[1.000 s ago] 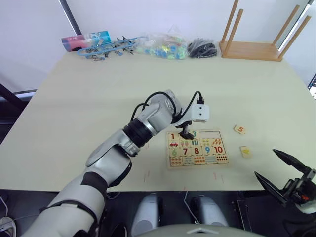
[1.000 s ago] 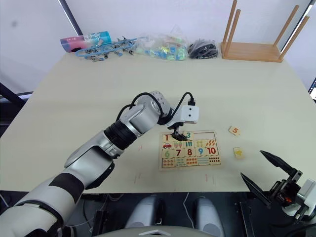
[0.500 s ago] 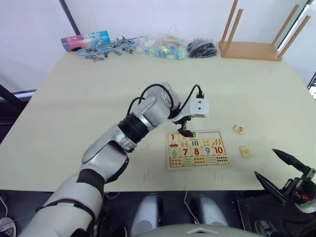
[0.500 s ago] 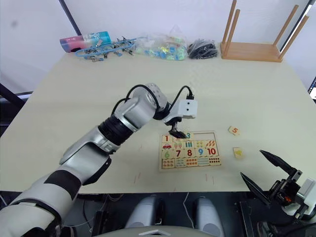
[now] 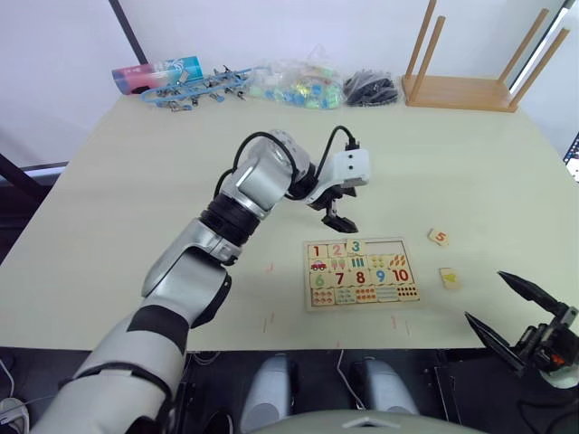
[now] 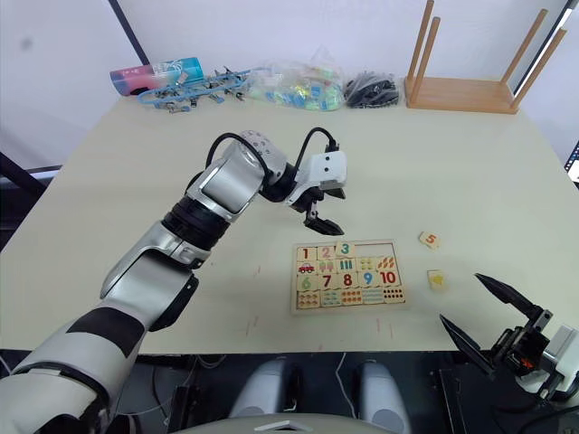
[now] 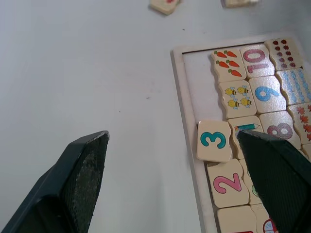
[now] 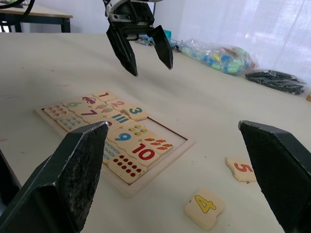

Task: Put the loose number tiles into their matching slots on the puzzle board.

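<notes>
The puzzle board lies near the table's front edge. Tiles 1 and 2 sit in its top row. Tile 3 lies beside them, askew and overlapping the board's far frame. The two slots to their right are bare. Loose tiles 5 and 4 rest on the table right of the board. My left gripper hovers open and holding nothing just beyond the board's far edge. My right gripper is open and holding nothing off the table's front right corner.
A wooden stand with tall dowels is at the back right. Along the far edge lie a plastic bag of coloured pieces, a black bundle, blue clips and a tube.
My left gripper has lifted off the board's top row, leaving tile 3 there. The right gripper has not moved.
</notes>
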`<state>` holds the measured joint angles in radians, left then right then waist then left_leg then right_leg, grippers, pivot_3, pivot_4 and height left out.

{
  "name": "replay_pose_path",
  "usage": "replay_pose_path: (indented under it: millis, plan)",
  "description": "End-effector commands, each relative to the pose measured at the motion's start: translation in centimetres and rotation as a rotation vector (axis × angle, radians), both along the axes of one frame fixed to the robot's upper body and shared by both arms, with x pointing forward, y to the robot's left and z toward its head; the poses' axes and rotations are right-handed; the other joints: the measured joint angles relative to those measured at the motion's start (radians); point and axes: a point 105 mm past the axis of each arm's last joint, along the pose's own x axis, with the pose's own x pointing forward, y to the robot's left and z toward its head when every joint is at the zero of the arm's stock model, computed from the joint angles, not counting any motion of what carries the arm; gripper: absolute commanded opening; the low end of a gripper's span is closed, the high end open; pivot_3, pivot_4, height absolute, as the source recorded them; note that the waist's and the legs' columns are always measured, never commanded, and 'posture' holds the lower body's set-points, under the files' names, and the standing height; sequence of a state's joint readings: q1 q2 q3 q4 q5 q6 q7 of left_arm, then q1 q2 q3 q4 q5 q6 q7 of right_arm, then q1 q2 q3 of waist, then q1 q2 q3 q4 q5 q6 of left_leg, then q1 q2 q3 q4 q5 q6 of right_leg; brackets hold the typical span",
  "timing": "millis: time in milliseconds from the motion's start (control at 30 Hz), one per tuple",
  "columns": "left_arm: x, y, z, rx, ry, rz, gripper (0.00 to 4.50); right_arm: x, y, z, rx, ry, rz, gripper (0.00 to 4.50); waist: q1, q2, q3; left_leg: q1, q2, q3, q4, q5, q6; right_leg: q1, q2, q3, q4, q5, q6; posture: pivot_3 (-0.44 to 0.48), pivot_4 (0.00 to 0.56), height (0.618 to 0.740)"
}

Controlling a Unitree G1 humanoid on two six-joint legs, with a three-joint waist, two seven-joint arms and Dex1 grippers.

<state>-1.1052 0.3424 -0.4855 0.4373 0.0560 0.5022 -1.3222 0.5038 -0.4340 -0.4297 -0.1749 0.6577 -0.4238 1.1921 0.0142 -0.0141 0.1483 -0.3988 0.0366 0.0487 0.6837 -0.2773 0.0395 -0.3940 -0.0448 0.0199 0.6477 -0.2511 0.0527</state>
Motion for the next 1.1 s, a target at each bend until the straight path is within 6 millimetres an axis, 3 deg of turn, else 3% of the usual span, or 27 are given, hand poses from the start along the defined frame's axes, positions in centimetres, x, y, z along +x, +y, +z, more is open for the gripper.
replay_pose_path:
  millis: [33, 200, 300, 600, 1100]
  plan:
    - [0.8, -0.1, 0.3, -0.137, -0.027, -0.004, 3.29, -0.1, -0.3, 0.4, -0.012, -0.017, -0.003, 4.50, 0.000, 0.000, 0.000, 0.000, 0.000, 0.000, 0.000, 0.000, 0.000, 0.000, 0.000, 0.000, 0.000, 0.000, 0.000, 0.000, 0.150, 0.737]
    - [0.8, 0.9, -1.6, -0.160, -0.019, -0.072, 0.97, 0.0, -0.3, 0.5, -0.014, -0.017, -0.002, 4.50, 0.000, 0.000, 0.000, 0.000, 0.000, 0.000, 0.000, 0.000, 0.000, 0.000, 0.000, 0.000, 0.000, 0.001, 0.001, 0.000, 0.150, 0.737]
    - [0.8, 1.3, -2.9, -0.143, -0.011, -0.096, 0.09, 0.0, -0.4, 0.5, -0.015, -0.016, -0.003, 4.50, 0.000, 0.000, 0.000, 0.000, 0.000, 0.000, 0.000, 0.000, 0.000, 0.000, 0.000, 0.000, 0.000, 0.001, 0.001, 0.000, 0.150, 0.737]
    - [0.7, 1.3, -4.6, -0.110, 0.008, -0.110, 0.09, -0.3, -0.6, 0.3, -0.013, -0.011, -0.010, 4.50, 0.000, 0.000, 0.000, -0.001, 0.000, 0.000, 0.000, 0.000, 0.000, 0.000, 0.000, 0.000, 0.000, 0.001, 0.001, 0.000, 0.150, 0.737]
    - [0.0, 0.8, -5.0, -0.095, 0.024, -0.159, 0.09, -0.6, -0.7, 0.1, -0.014, -0.001, -0.022, 4.50, 0.000, 0.000, 0.000, -0.001, 0.000, 0.000, 0.000, 0.000, 0.000, 0.000, 0.000, 0.000, 0.000, 0.001, 0.001, 0.000, 0.150, 0.737]
